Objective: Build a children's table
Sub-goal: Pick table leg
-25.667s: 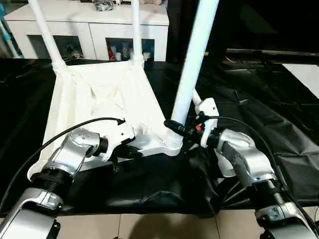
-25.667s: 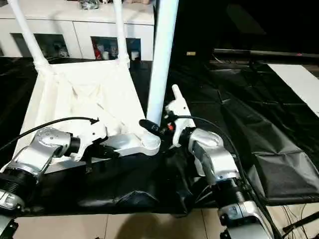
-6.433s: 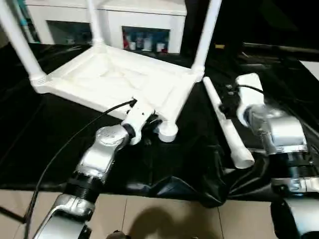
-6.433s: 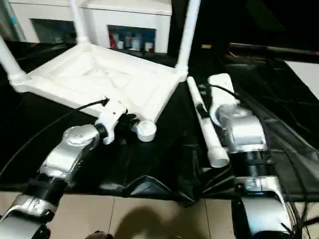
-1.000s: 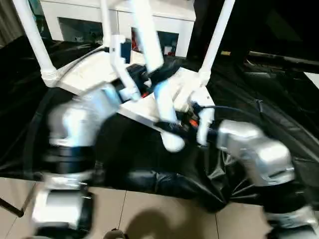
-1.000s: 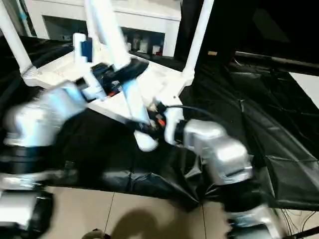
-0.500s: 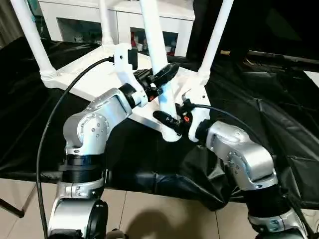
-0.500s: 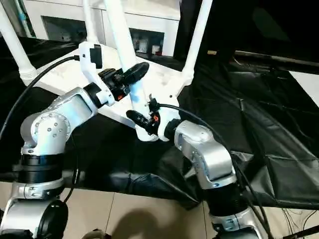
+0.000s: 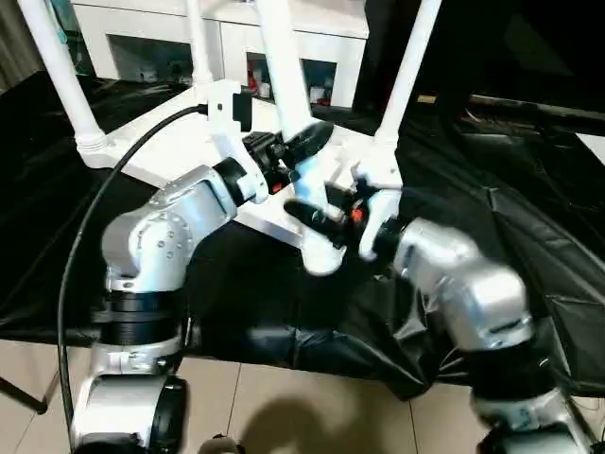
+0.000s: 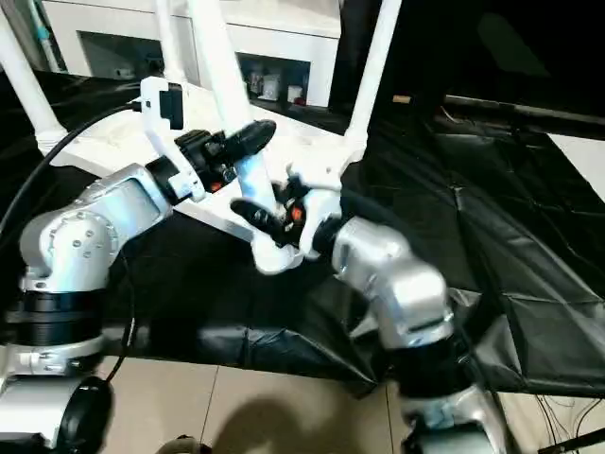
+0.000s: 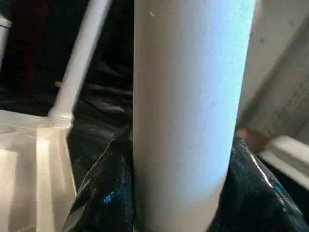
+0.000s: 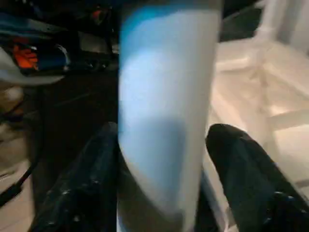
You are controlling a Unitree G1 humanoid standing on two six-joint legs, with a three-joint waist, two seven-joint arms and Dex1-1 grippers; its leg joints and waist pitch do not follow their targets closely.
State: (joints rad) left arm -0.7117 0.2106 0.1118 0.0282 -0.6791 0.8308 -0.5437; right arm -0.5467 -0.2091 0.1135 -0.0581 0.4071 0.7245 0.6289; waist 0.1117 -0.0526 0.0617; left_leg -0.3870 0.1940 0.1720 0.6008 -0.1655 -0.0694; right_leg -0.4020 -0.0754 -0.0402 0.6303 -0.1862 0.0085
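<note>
White plastic catches the eye from the head cameras: the upturned rectangular ribbed tabletop (image 9: 180, 142) lies on the black-sheeted work table (image 9: 529, 218), with three tapered white tube legs (image 9: 405, 76) already standing in its corner sockets. The fourth white leg (image 9: 288, 104) rises between the two hands. The left gripper (image 9: 301, 151) closes around it partway up the tube; just below that hand, the right gripper (image 9: 317, 216) sits at the leg's foot by the near corner socket (image 9: 321, 257). I judge the job nearly done, with only this last leg left to seat and tighten.

From the left wrist, the pale tube (image 11: 190, 111) runs straight up between that hand's black fingers (image 11: 104, 193), which press against both its sides.

From the right wrist, the same tube (image 12: 164, 130) stands between that hand's dark fingers (image 12: 244, 179), with a sliver of gap showing on each side, so they look spread around it rather than pinching.

The leg's foot shows below the right hand, free in the air and not in the socket. All four legs run off the top of the picture.
</note>
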